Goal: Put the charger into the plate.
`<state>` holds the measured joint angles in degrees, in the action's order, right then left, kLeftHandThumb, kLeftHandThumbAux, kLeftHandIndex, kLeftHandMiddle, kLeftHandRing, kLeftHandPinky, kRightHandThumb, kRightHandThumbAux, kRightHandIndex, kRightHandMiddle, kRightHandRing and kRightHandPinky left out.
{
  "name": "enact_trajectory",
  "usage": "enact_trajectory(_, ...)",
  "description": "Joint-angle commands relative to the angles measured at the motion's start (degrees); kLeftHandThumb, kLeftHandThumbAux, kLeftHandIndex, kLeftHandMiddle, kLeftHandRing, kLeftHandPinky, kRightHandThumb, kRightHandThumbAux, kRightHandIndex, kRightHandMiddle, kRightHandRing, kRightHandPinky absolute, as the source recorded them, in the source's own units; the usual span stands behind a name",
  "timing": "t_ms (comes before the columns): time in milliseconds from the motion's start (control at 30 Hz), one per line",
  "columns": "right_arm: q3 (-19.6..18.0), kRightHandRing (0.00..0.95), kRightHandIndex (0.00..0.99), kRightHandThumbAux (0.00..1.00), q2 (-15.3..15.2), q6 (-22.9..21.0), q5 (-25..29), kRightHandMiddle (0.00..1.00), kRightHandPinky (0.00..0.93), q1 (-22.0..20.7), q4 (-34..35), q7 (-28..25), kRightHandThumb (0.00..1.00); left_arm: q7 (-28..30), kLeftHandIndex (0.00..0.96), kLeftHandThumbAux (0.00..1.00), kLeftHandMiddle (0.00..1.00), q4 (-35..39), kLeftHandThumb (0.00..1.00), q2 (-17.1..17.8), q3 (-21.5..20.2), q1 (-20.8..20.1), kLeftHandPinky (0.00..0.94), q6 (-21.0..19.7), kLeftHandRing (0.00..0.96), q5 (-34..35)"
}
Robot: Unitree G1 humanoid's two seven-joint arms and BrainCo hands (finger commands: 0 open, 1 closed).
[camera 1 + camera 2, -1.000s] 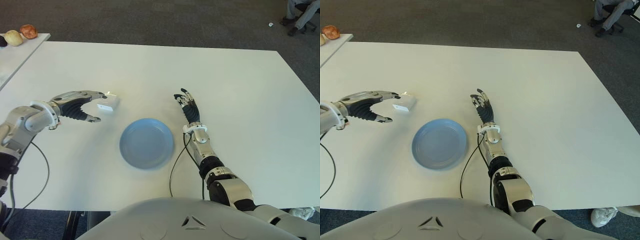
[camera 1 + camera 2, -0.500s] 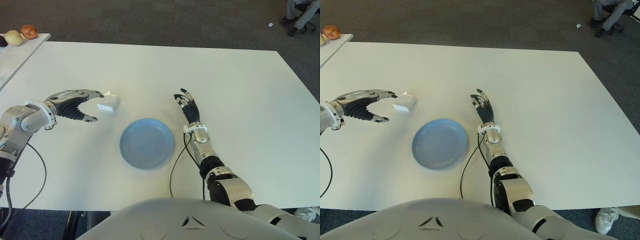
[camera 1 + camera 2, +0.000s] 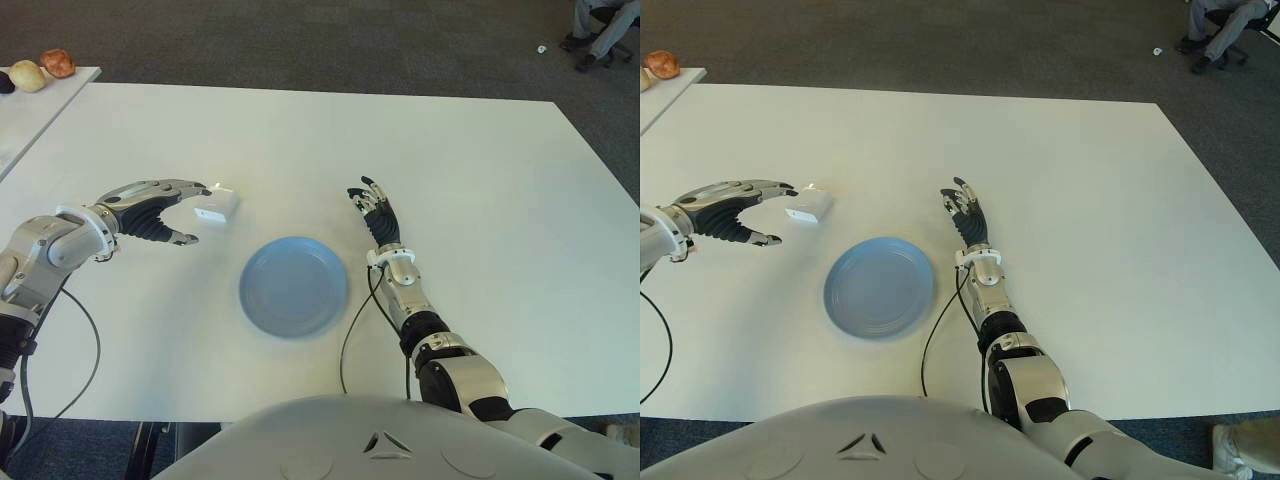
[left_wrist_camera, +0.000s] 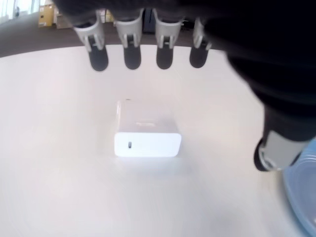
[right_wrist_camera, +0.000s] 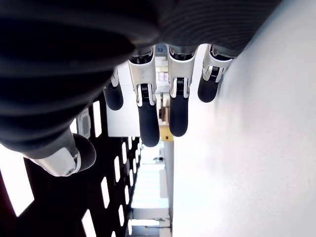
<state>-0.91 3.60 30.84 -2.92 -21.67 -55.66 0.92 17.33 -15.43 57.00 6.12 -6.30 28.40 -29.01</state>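
We see a smooth, matt white plastic charger block [image 4: 147, 135] on the matt white table top [image 3: 480, 180]; the round blue plate [image 3: 294, 286] looks smooth and faintly glossy, like glazed ceramic or plastic.

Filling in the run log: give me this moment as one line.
left hand: open beside charger, not gripping | charger: on table | plate: empty | right hand: idle, right of plate
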Motion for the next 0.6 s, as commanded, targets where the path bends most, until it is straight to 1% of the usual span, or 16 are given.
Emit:
enact_trajectory(33,-0.1,0.227,0.115,0.526,-0.2,-3.9,0.0,0.3,0.005,2.8,-3.2,0.0,0.0,-9.1,0.0,0.534,0.0,-11.2,0.025,-3.3,4.1,-5.6,0.0,5.7,0.0,-6.9)
enact_trajectory(100,-0.2,0.224,0.12,0.529,-0.3,-4.1,0.0,0.3,0.006,2.8,-3.3,0.0,0.0,-12.9,0.0,0.505,0.0,-15.2,0.067,-4.8,5.7,-8.0,0.0,7.3,0.0,-9.2)
enact_trajectory(233,-0.4,0.221,0.118,0.526,-0.1,-4.3,0.3,0.299,0.018,2.7,-3.4,0.1,0.0,-18.0,0.0,0.466,0.0,-20.5,0.118,-7.2,7.8,-11.4,0.0,9.1,0.0,-11.7)
enact_trajectory(333,-0.6,0.225,0.118,0.519,-0.1,-3.8,0.4,0.306,0.032,3.0,-3.2,0.2,0.0,-21.9,0.0,0.432,0.0,-25.2,0.156,-10.7,10.2,-14.9,0.0,8.3,0.0,-14.0)
enact_trajectory(367,-0.6,0.227,0.12,0.515,0.0,-3.8,0.4,0.311,0.036,3.1,-3.1,0.2,0.0,-22.8,0.0,0.414,0.0,-26.4,0.168,-11.4,10.8,-15.6,0.0,8.3,0.0,-14.4)
enact_trajectory(500,-0.9,0.233,0.124,0.502,0.1,-3.9,0.8,0.322,0.042,3.3,-2.8,0.1,0.0,-25.3,0.0,0.378,0.0,-29.7,0.184,-12.4,12.2,-17.3,0.0,8.5,0.0,-15.1)
enact_trajectory(600,-1.1,0.241,0.127,0.494,0.2,-4.0,1.2,0.333,0.058,3.5,-2.5,0.1,0.0,-27.0,0.0,0.354,0.0,-33.3,0.184,-14.1,13.3,-19.0,0.0,8.0,0.0,-15.4)
